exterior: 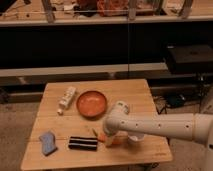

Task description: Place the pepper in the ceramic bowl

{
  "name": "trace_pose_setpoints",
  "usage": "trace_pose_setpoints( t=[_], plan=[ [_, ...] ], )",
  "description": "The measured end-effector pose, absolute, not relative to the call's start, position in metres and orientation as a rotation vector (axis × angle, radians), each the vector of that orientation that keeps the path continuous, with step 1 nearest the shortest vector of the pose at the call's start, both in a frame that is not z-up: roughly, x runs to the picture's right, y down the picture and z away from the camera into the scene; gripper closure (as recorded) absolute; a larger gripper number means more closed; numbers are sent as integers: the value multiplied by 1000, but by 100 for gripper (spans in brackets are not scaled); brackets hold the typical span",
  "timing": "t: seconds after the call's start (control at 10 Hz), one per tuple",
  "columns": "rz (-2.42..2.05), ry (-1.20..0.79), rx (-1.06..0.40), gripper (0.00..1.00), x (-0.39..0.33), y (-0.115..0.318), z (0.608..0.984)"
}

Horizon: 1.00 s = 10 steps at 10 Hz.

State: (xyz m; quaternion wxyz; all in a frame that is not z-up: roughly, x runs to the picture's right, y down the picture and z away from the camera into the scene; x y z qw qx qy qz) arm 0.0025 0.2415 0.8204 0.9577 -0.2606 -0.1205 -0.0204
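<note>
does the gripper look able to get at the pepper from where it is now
Probably yes. The gripper is low over the table right beside the pepper, and nothing stands between them; the black striped block lies further left.

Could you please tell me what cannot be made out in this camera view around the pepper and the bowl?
- Gripper: down at the table's front, by the pepper; the arm's wrist covers its fingers.
- Pepper: its stem and parts of its body show; the gripper hides the rest.
- White cup: mostly behind the arm.
- Bowl: fully seen.
- Arm: cut off at the right edge.

Behind the wooden table (135,95), the tool (106,140) low, dark shelving (75,45) lines the dim room.
</note>
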Motion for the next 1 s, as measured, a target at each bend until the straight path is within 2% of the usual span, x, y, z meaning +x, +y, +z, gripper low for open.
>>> trace_pose_setpoints(
  t=[0.3,0.5,0.8,1.0],
  plan=[
    [-44,-244,-529,78,2,241,820],
    [-45,-238,-522,80,1,242,820],
    [-20,-232,-506,99,1,222,824],
    [-15,-231,-502,100,0,213,827]
  ],
)
